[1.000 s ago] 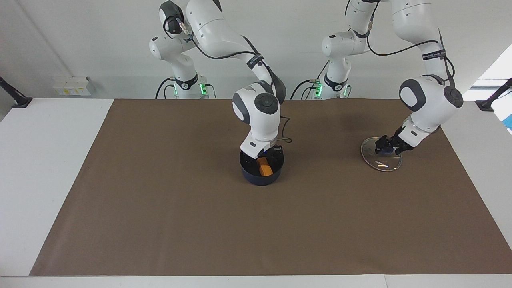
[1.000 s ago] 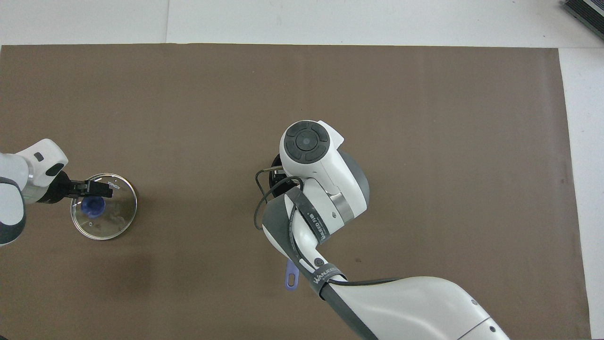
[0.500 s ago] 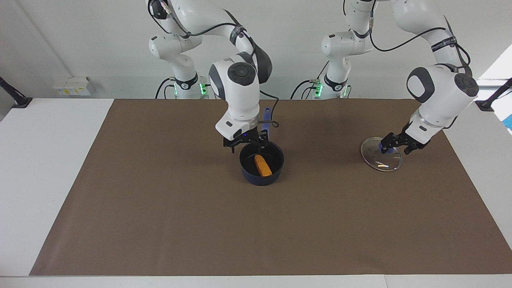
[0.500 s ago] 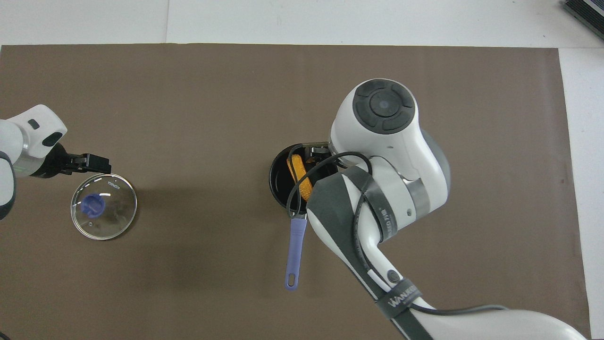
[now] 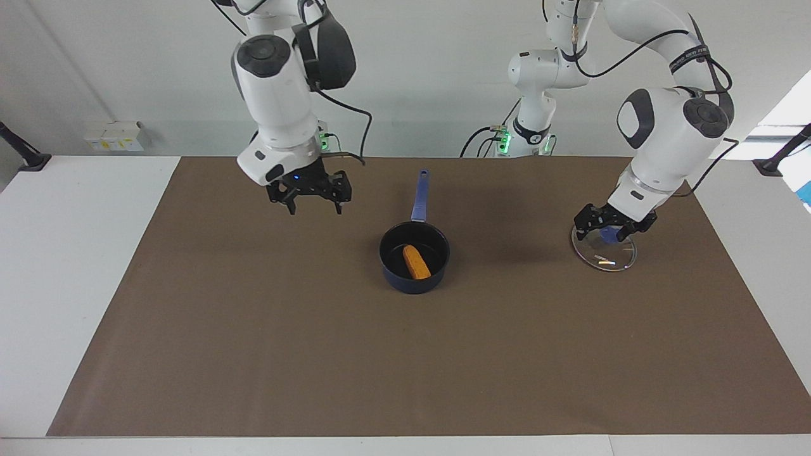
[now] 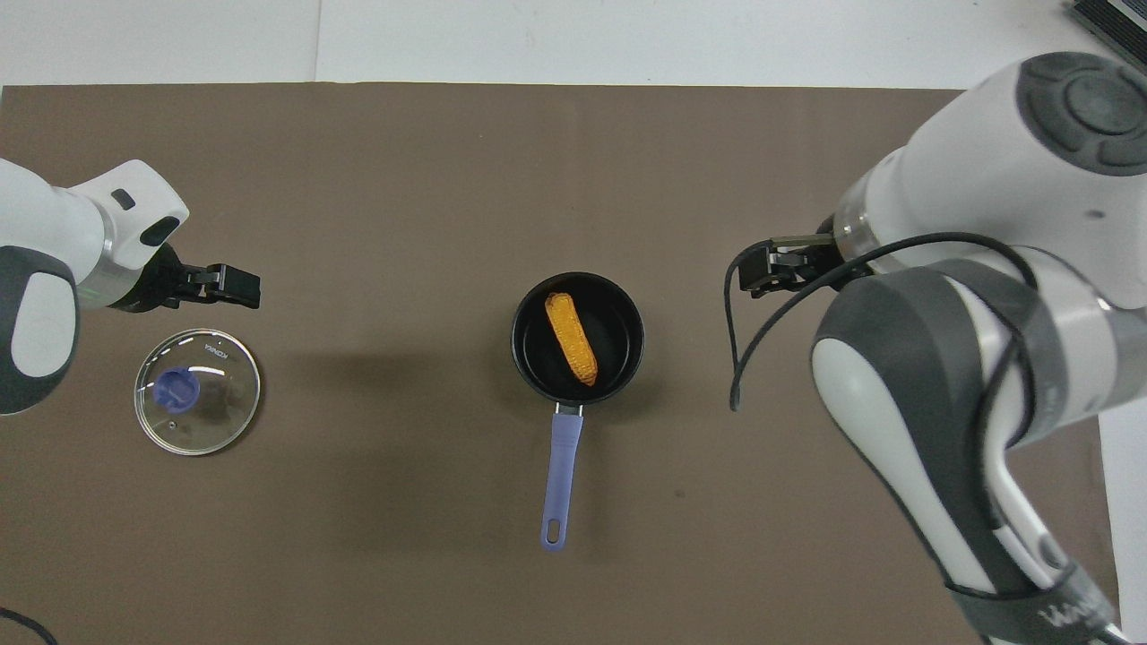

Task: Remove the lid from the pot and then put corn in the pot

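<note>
Corn (image 5: pixel 416 262) lies inside the pot (image 5: pixel 414 273), mid-worktop, pot handle pointing toward the robots. Lid (image 5: pixel 603 251) sits flat on the brown mat (image 5: pixel 253 354) toward the left arm's end, well apart from the pot. Left tool (image 5: pixel 612 223) hangs well above the lid, fingers spread, holding nothing. Right tool (image 5: pixel 309 193) is up over bare mat toward the right arm's end, fingers spread, empty. Nothing stands betw. pot & lid. White worktop (image 5: pixel 70 266) shows around the mat; small white boxes (image 5: pixel 114 135) at its edge near the wall.
</note>
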Tool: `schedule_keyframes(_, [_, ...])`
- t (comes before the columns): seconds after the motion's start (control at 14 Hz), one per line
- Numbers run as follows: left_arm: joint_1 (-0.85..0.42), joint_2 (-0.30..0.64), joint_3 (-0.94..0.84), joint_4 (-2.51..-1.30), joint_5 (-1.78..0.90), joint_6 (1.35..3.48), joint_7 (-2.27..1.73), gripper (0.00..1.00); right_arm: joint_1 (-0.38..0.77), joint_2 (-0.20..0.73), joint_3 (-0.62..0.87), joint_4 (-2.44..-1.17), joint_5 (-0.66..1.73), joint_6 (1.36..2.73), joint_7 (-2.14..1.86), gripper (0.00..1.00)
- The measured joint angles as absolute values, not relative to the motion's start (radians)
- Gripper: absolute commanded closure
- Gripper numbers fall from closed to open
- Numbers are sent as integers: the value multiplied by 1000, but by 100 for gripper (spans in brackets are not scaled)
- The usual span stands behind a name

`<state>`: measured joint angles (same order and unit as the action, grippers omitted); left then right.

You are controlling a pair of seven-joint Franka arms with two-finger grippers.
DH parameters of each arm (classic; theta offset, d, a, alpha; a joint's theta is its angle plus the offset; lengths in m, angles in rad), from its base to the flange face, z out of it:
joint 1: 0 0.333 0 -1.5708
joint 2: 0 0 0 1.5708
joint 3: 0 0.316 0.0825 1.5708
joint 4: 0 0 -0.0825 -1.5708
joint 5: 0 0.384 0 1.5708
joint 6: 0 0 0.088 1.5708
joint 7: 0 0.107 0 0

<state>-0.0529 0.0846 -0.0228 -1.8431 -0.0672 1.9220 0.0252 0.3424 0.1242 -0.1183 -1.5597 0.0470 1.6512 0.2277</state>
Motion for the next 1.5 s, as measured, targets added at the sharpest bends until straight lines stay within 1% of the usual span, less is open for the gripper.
schedule_keyframes(0.29, [-53, 79, -21, -1690, -64, 1753, 33, 0, 220, 30, -119, -1561, 47, 1513, 84, 0])
schedule_keyframes(0.5, [-53, 78, -18, -1611, -40, 1652, 34, 0, 137, -4, -119, -1561, 47, 1492, -32, 0])
schedule_keyframes(0.71, [-51, 77, -15, -1538, -28, 1562, 34, 0, 100, -25, -120, -1545, 47, 1485, -60, 0])
schedule_keyframes(0.93, [-51, 55, -16, -1528, -25, 1535, 41, 0, 97, -40, -136, -1497, 47, 1419, -60, 0])
schedule_keyframes(1.29, [-49, 38, -15, -1546, -24, 1526, 77, 0, 101, -58, -137, -1494, 46, 1415, -61, 0])
schedule_keyframes(1.5, [-48, 37, -13, -1528, -24, 1468, 90, 0, 96, -58, -169, -1494, 20, 1414, -126, 0])
